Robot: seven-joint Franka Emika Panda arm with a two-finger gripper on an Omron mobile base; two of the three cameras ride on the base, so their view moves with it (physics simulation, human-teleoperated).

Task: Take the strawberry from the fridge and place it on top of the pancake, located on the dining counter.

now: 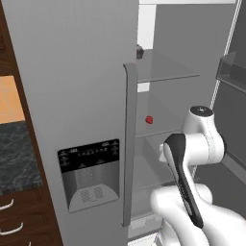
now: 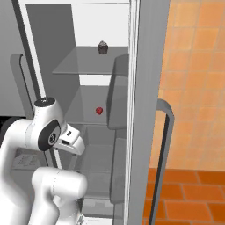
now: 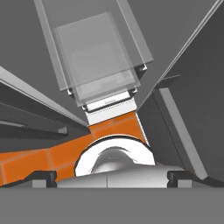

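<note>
The fridge (image 1: 72, 86) stands with its left door closed and its right door swung open. The strawberry (image 1: 149, 119) (image 2: 99, 110) lies alone on the middle glass shelf, small and bright red. My hand (image 2: 72, 141) hangs in front of the open compartment, below and left of the strawberry and well apart from it, pointing downward. In the hand view my gripper (image 3: 111, 176) is open with nothing between its fingertips, looking down past the glass shelves (image 3: 103, 57) to the orange floor. The pancake and the dining counter are out of view.
A small dark round-topped item (image 2: 103, 47) sits on the upper shelf. The open door (image 1: 230, 81) with its bins stands to the right, its handle (image 2: 165, 132) beside an orange tiled wall. A black-topped counter (image 1: 14, 153) with drawers is left of the fridge.
</note>
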